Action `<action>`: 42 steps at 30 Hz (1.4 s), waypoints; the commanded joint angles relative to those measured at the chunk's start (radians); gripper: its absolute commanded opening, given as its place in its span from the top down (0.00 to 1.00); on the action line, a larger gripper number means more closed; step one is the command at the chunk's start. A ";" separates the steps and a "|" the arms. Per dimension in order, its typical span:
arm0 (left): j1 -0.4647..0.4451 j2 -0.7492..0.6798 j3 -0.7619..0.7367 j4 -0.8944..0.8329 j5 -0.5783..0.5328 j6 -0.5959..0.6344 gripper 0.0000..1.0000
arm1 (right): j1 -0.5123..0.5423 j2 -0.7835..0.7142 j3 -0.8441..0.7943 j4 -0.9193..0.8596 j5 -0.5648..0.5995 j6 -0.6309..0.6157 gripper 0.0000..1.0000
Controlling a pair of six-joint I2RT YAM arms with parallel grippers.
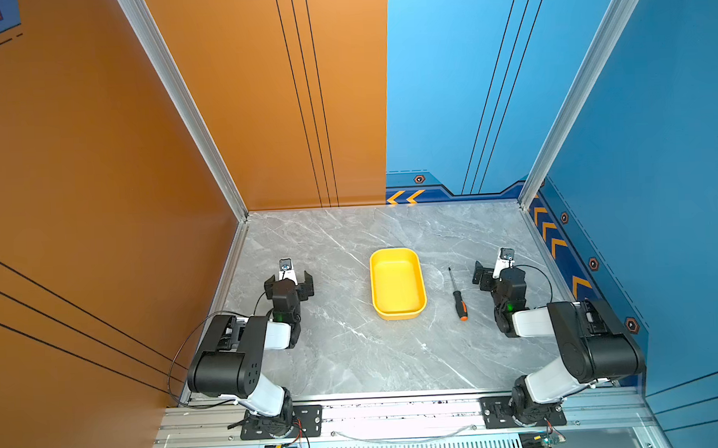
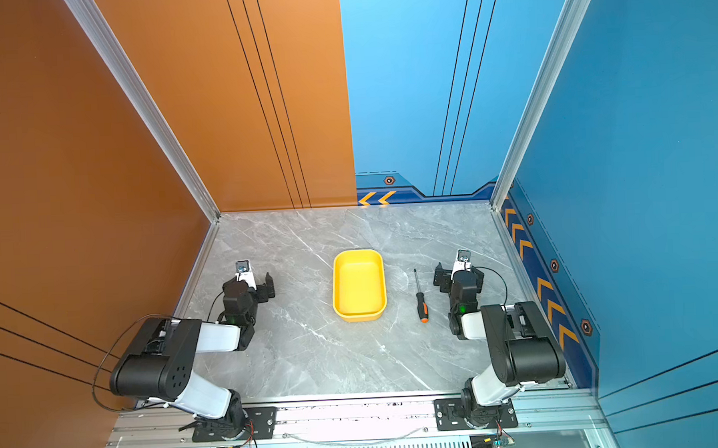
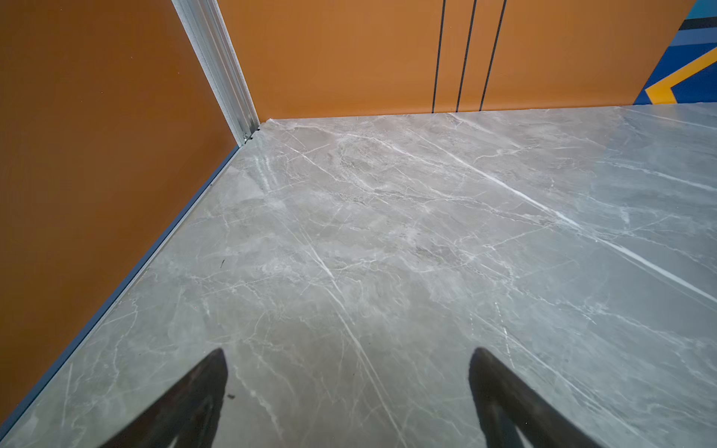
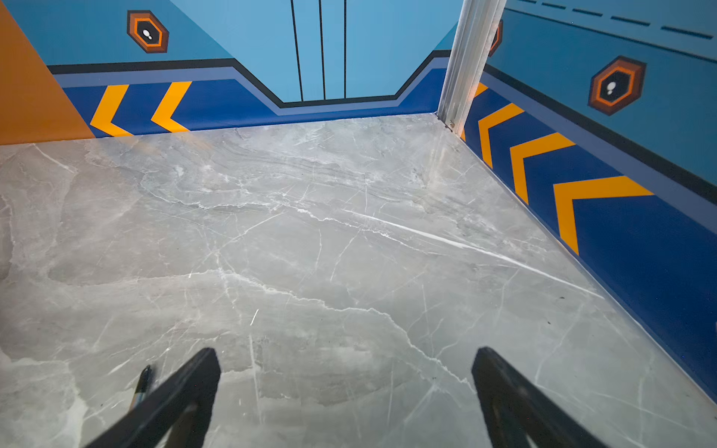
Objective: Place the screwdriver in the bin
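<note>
The screwdriver (image 1: 457, 295) (image 2: 420, 299), with a black and orange handle, lies flat on the marble table, its thin shaft pointing to the back wall. It rests just right of the empty yellow bin (image 1: 397, 281) (image 2: 358, 283) in both top views. My right gripper (image 1: 496, 269) (image 2: 459, 270) (image 4: 346, 351) hovers open a little right of the screwdriver's shaft, holding nothing. The shaft's tip (image 4: 142, 382) shows just outside one finger in the right wrist view. My left gripper (image 1: 289, 280) (image 2: 249, 282) (image 3: 349, 351) stands open and empty left of the bin.
The grey marble table (image 1: 355, 358) is walled by an orange panel (image 1: 98, 203) on the left and blue panels (image 1: 659, 178) at the back and right. Aluminium posts stand in the back corners. Both arm bases sit on a rail (image 1: 399, 414) at the front edge.
</note>
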 commanded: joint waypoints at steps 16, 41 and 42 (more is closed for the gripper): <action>-0.004 -0.103 -0.004 -0.068 0.013 0.020 0.02 | 0.020 -0.172 0.025 -0.190 0.022 -0.007 0.00; -0.067 -0.364 0.146 -0.647 0.472 -0.309 0.02 | 0.130 -0.389 0.249 -1.281 -0.331 0.401 0.10; -0.067 -0.362 0.157 -0.672 0.479 -0.309 0.02 | 0.140 -0.386 0.242 -1.273 -0.331 0.413 0.10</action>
